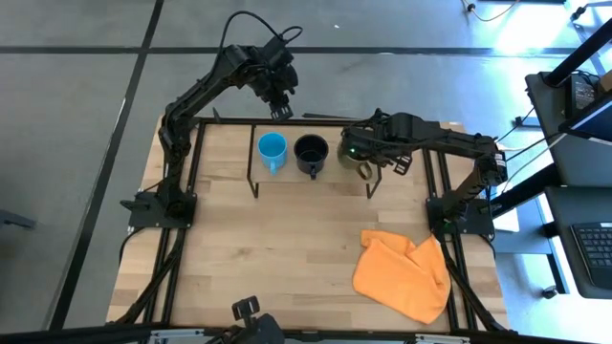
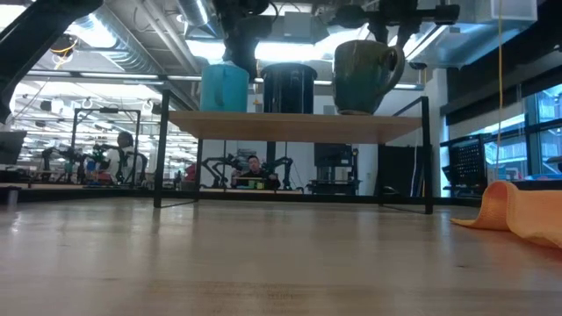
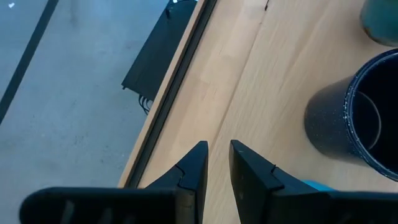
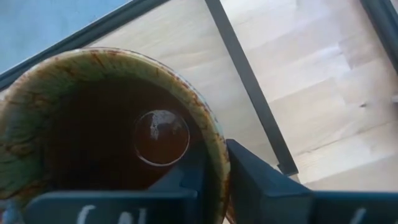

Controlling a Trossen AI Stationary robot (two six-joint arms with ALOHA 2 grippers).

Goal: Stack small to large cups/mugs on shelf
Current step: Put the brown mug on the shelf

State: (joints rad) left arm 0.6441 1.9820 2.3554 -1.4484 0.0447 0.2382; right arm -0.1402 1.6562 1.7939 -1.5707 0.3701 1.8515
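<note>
Three mugs stand in a row on the shelf (image 1: 287,172) at the table's far side. The light blue mug (image 1: 272,148) (image 2: 224,86) is at the left, the black mug (image 1: 311,153) (image 2: 289,88) (image 3: 357,118) in the middle, and the olive-brown mug (image 2: 364,77) (image 4: 112,130) at the right. My right gripper (image 1: 356,153) (image 4: 214,168) is directly over the olive-brown mug and shut on it. My left gripper (image 1: 277,100) (image 3: 217,158) hangs above the shelf's far edge behind the blue mug. It holds nothing, and a narrow gap shows between its fingers. My right gripper holds the olive-brown mug by its rim (image 4: 214,146), with one finger inside the dark hollow and one outside the wall. The fingers come from above, pointing down. The mug is upright with its base on the shelf board (image 2: 356,112), and its handle (image 2: 397,66) points toward the table's right.
An orange cloth (image 1: 402,272) (image 2: 518,206) lies crumpled on the tabletop near the right front. The shelf's thin black legs (image 2: 161,149) stand on the table, with bare wood in front of them. A person (image 2: 253,164) sits in the room far beyond the table.
</note>
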